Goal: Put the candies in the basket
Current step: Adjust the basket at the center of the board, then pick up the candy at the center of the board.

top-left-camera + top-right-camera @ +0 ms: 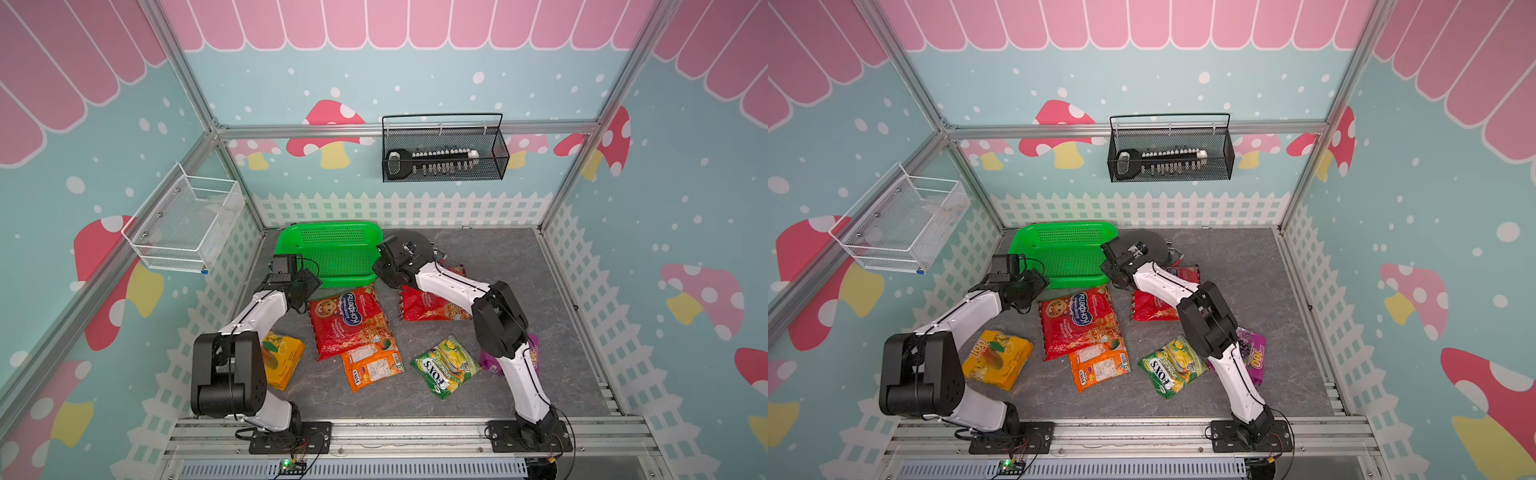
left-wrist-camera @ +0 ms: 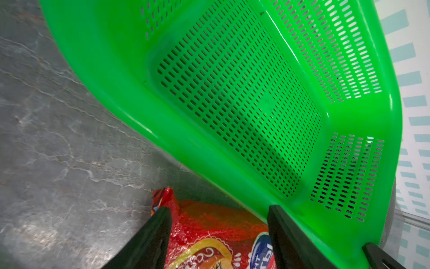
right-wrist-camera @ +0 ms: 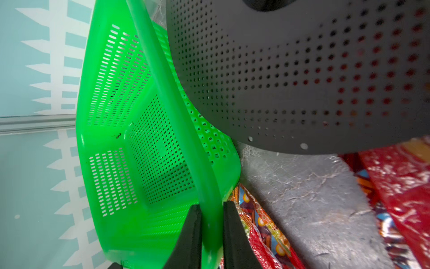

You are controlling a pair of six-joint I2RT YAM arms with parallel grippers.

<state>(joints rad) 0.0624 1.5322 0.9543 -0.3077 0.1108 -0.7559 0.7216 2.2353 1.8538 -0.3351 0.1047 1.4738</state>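
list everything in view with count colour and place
bright green perforated plastic basket: 1, green, back of table, empty
large red shiny candy bags: 2, red, one before the basket, one under the right arm
orange candy bag: 1, orange, against the middle red bag's near end
green-yellow FOX'S candy bag: 1, green-yellow, table middle
purple candy bag: 1, purple, partly behind right arm
yellow-orange candy bag: 1, yellow-orange, beside left arm
dark grey round perforated piece: 1, dark grey, right of basket
white wire-mesh wall basket: 1, white, left wall
black wire-mesh wall basket: 1, black, back wall
grey stone-look table: 1, grey, underneath
left claw: 1, black, open by the basket's near corner
right claw: 1, black, shut on basket rim
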